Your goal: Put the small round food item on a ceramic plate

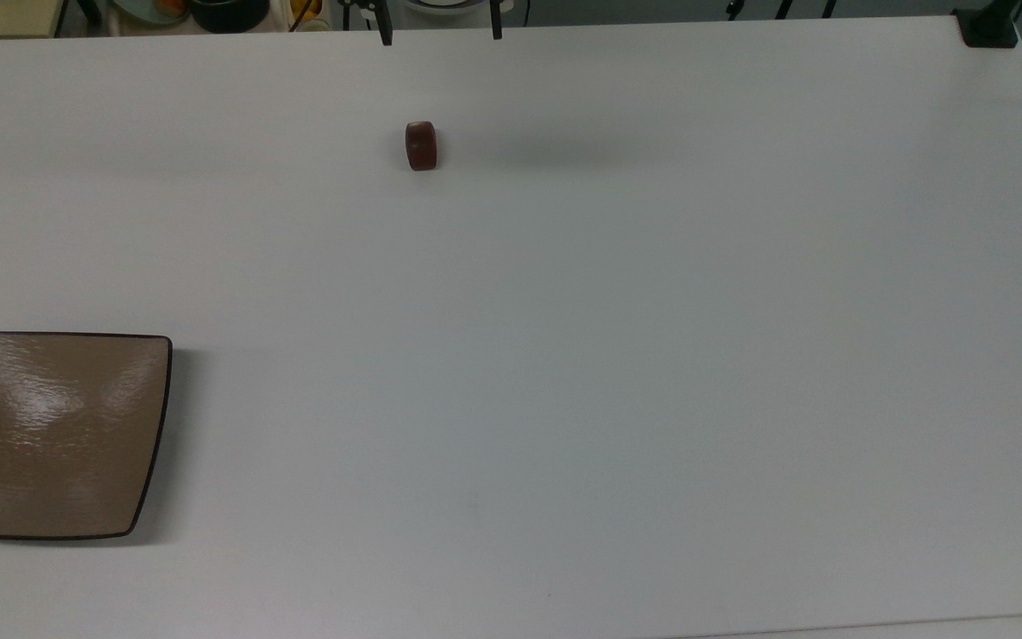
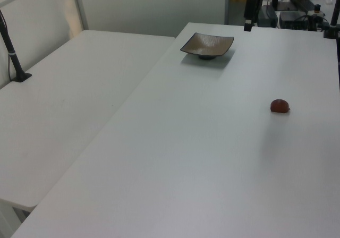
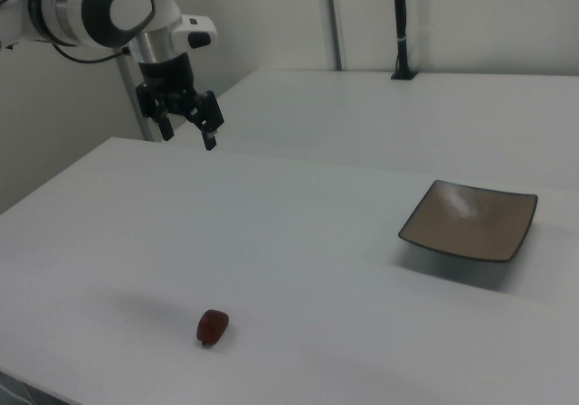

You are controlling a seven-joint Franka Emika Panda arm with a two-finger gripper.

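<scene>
1. The small round food item [image 1: 420,145] lies alone on the white bench [image 1: 564,355], well apart from the ceramic plate [image 1: 54,435], which sits at the top view's lower left.
2. The gripper [image 3: 188,129] hangs high above the bench, far from the item; its jaws are spread apart and hold nothing.
3. The item looks light, smooth and rounded, so I judge it may roll or slip out. It is best to take it across its two flatter sides, low and gently.
4. The plate looks glossy and breakable.
5. I can read no writing or brand anywhere.
</scene>
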